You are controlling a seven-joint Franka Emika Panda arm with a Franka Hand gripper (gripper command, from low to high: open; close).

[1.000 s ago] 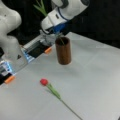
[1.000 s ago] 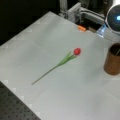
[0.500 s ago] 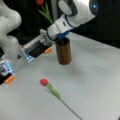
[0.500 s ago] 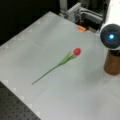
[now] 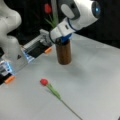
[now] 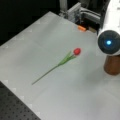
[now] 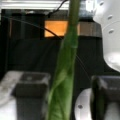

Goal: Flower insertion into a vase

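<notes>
A flower stem (image 7: pixel 66 65) is seen between the gripper's (image 7: pixel 62 97) two dark fingers (image 7: pixel 30 92) in the wrist view, though whether it is squeezed cannot be told, while the brown vase (image 5: pixel 63 52) stands just under the gripper in the upper middle, and a second red flower (image 5: pixel 53 90) is laid flat on the table (image 5: pixel 95 82) lower down.

Table (image 5: pixel 100 82): pale grey, flat. 2 items rest directly on it. The vase (image 5: pixel 63 52) stands upright toward 12 o'clock in a front view. A red tulip (image 5: pixel 53 91) lies flat, well apart, toward 7 o'clock of the vase.
</notes>
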